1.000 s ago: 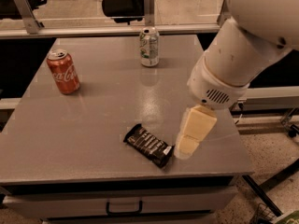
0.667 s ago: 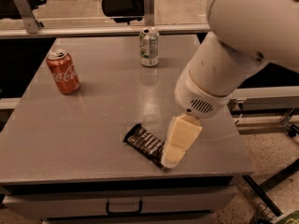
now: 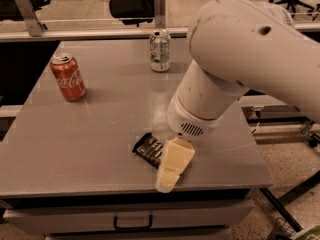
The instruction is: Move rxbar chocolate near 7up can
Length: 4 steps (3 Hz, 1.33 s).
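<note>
On the grey tabletop point(image 3: 100, 134) a red Coca-Cola can point(image 3: 68, 77) stands left and the 7up can point(image 3: 160, 50) far. The gripper point(image 3: 170, 176) covers the rxbar chocolate's point(image 3: 149, 148) right end; its grip cannot be told.

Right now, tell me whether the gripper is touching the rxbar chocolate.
Cannot tell. In the camera view the gripper covers one end of the rxbar chocolate, hiding any contact or gap.

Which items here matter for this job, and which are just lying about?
Job: rxbar chocolate, front of the table; 7up can, back edge; gripper, low over the bar's right end.
Lying about: Coca-Cola can, left side; office chair beyond.
</note>
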Each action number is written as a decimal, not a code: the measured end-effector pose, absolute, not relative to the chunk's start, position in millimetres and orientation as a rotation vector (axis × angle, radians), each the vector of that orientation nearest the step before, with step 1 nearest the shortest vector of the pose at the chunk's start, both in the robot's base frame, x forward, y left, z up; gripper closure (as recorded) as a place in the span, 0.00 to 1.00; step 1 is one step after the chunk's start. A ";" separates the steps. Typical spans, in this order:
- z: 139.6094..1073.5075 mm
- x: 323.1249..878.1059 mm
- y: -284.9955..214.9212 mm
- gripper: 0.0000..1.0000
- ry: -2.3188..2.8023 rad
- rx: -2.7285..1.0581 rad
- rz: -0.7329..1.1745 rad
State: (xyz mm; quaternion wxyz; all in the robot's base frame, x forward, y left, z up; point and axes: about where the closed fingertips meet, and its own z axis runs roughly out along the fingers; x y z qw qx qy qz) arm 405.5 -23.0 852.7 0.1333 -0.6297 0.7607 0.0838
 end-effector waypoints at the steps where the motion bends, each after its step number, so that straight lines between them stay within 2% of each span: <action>1: 834.9 408.3 -16.2 0.03 2.225 -1.849 0.236; 3: 827.2 413.8 -19.4 0.65 2.253 -1.856 0.189; 4: 828.5 416.8 -23.3 0.89 2.263 -1.850 0.164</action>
